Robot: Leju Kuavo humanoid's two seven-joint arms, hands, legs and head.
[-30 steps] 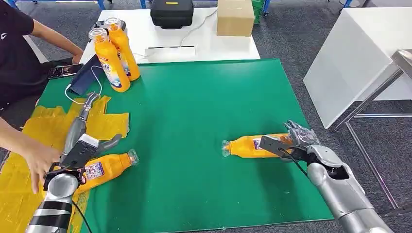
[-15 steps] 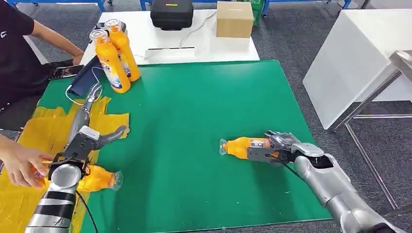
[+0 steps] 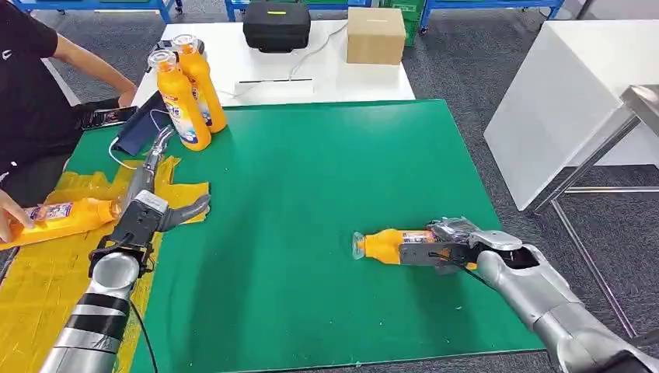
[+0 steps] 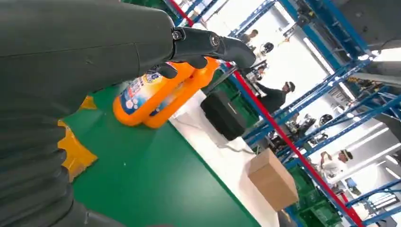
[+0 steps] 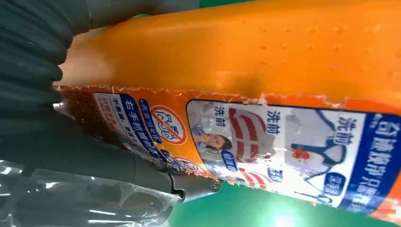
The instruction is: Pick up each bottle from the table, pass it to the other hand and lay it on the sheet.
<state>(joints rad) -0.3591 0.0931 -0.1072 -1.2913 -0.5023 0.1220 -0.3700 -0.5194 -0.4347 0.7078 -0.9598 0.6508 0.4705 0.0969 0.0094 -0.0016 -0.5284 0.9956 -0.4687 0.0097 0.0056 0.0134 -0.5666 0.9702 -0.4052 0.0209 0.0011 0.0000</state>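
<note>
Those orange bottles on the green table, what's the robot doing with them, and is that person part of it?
The right robot hand is closed around an orange bottle lying on the green table. The left robot hand hovers open and holds nothing, near the yellow sheet. A person's hand holds another orange bottle over that sheet. Two upright orange bottles stand at the table's far left corner.

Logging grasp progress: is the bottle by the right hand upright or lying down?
Lying down. The bottle rests on its side on the green mat, cap pointing away from the right hand gripping its base.
</note>
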